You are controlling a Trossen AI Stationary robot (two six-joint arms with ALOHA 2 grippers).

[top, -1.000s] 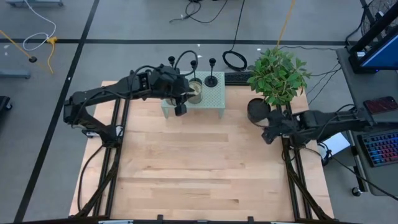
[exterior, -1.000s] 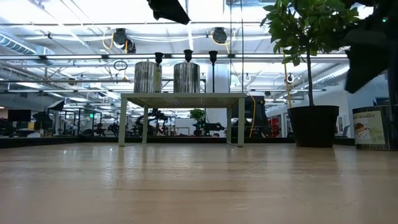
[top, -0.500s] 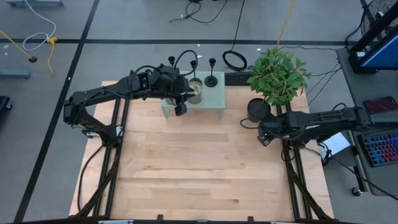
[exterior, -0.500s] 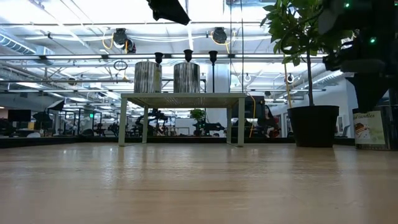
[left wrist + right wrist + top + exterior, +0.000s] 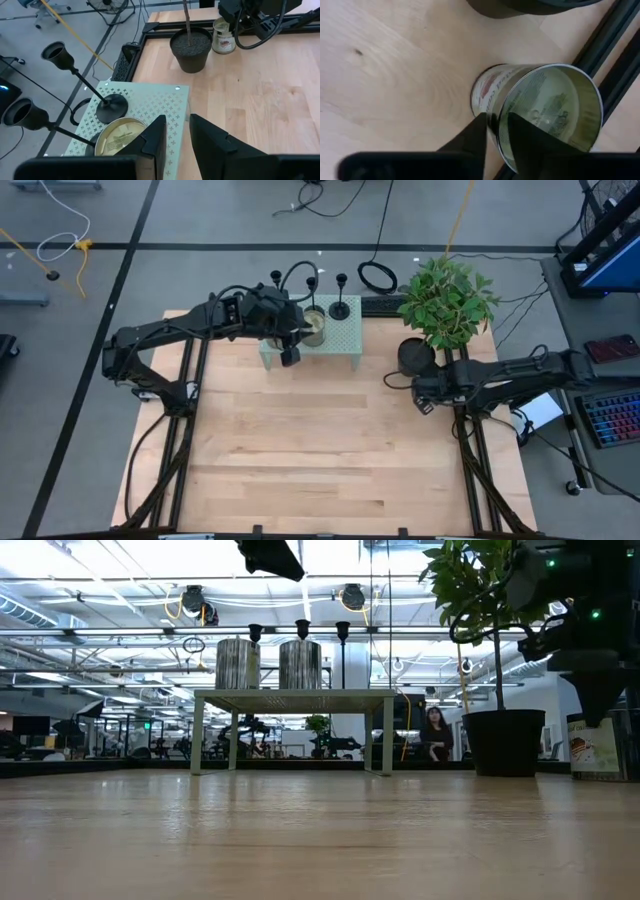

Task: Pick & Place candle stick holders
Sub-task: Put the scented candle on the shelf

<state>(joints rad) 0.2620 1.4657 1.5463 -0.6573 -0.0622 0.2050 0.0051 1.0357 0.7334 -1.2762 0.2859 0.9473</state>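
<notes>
Your left gripper hangs over the front edge of the small pale green stand at the table's far edge. Its two fingers are nearly parallel with a narrow gap between them, and nothing sits in that gap.

You will find the three candle stick holders on that stand, along its far edge, stems upright and well apart from one another. In the low view they rise in a row behind two ribbed jars. The left wrist view shows one holder's round base flat on the stand's cross-patterned top, just beside a brass-coloured jar lid; a second holder shows only its cup and stem at that picture's edge.

Your right gripper is low at the table's right edge, just in front of the black plant pot. Its fingers straddle the rim of an open tin can, one outside the wall and one inside, standing close together. Whether they actually press on the tin wall is hard to judge from here, so treat that grip as uncertain.

A person stands in the room behind the table.
</notes>
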